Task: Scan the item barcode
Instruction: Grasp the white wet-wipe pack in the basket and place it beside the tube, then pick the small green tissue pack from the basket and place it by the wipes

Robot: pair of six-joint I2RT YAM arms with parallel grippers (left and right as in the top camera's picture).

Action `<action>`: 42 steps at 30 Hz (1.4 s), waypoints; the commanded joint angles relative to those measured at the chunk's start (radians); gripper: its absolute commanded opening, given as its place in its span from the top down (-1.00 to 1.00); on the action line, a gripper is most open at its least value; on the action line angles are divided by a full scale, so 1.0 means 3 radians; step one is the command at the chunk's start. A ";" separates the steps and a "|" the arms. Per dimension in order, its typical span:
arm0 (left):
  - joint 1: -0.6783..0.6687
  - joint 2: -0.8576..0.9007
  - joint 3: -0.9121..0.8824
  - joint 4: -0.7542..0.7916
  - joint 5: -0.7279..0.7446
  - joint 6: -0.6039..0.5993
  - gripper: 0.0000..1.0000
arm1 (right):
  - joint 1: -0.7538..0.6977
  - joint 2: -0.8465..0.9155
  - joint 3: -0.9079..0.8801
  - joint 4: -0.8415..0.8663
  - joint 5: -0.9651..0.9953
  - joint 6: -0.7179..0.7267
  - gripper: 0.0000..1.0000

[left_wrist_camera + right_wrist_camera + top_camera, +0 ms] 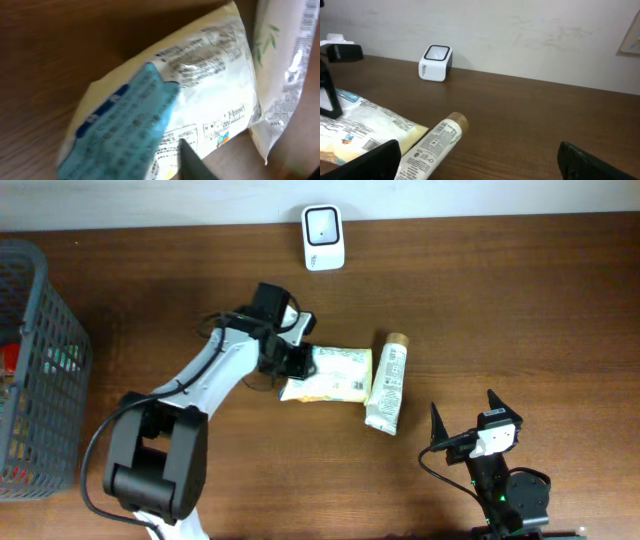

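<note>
White-and-blue plastic pouch (pixel 338 375) is met at nine o'clock by the left gripper (pixel 302 361), presumably for scanning; its grip cannot be told.

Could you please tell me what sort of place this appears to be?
Probably a mock shop checkout: a white barcode scanner, a wire basket holding goods, and a pouch and tube on the wooden table.

Fine print on the pouch (pixel 200 100) and the tube (pixel 432 145), none of it legible
</note>
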 commanded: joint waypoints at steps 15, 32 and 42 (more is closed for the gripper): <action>0.2116 -0.0080 0.3483 -0.2143 -0.0580 -0.0028 -0.98 | -0.0013 -0.0019 -0.0024 -0.0010 -0.0008 0.0024 -0.97; 0.3769 -0.0052 0.2253 -0.1550 -0.1148 -0.0553 -0.86 | -0.0013 -0.0019 -0.0024 -0.0011 -0.0008 0.0024 -0.97; 0.3456 0.0518 0.1255 -0.0324 -0.1166 -0.0413 -0.79 | -0.0013 -0.0019 -0.0024 -0.0010 -0.0008 0.0024 -0.97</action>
